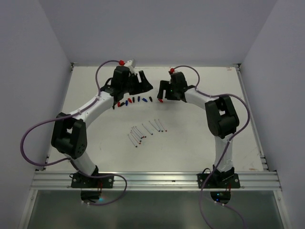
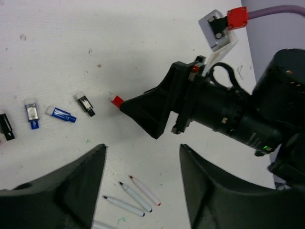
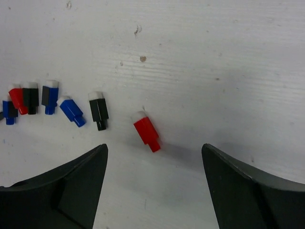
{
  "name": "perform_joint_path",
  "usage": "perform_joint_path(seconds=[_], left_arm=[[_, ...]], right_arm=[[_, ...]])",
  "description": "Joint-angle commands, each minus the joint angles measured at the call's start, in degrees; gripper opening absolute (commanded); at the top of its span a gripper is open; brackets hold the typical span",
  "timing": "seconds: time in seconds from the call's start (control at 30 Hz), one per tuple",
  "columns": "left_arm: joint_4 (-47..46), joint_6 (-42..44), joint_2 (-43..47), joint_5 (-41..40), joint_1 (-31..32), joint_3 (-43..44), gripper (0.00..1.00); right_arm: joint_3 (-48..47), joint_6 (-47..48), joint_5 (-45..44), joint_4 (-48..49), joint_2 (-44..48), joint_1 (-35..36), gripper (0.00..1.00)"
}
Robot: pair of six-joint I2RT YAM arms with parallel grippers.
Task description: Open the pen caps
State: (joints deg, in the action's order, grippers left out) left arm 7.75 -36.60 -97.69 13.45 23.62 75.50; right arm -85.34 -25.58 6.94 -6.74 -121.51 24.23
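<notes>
Several red, blue and black pen caps point(image 1: 132, 101) lie in a row on the white table point(image 1: 95, 138) between my grippers. One red cap point(image 3: 147, 131) lies apart at the row's right end, just ahead of my right gripper point(image 3: 154, 146), which is open and empty above the table. It also shows in the top view point(image 1: 160, 100) and the left wrist view point(image 2: 116, 100). Several uncapped pens point(image 1: 145, 131) with pale barrels lie in a loose group nearer the bases; four show in the left wrist view point(image 2: 138, 193). My left gripper point(image 2: 143, 147) is open and empty, hovering behind the cap row point(image 1: 142, 85).
The right gripper body point(image 2: 162, 109) fills the middle of the left wrist view, close to the left one. White walls enclose the table at the back and sides. A metal rail point(image 1: 157, 179) runs along the near edge. Purple cables point(image 1: 28, 143) loop off both arms.
</notes>
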Motion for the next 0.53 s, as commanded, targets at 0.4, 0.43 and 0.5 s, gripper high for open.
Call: perform_joint_path(seconds=[0.4, 0.43, 0.5], left_arm=[[-19.16, -7.60, 23.67, 2.54, -0.85, -29.17, 1.00], [-20.57, -9.18, 24.64, 3.07, -0.85, -31.19, 1.00], [-25.65, -12.42, 27.10, 5.69, -0.85, -37.34, 1.00]], right_arm=[[32.50, 0.19, -23.73, -13.22, 38.61, 8.64, 0.99], [34.78, -0.60, -20.68, -12.16, 43.59, 8.82, 0.99], [40.92, -1.39, -18.55, -8.82, 48.28, 8.99, 0.99]])
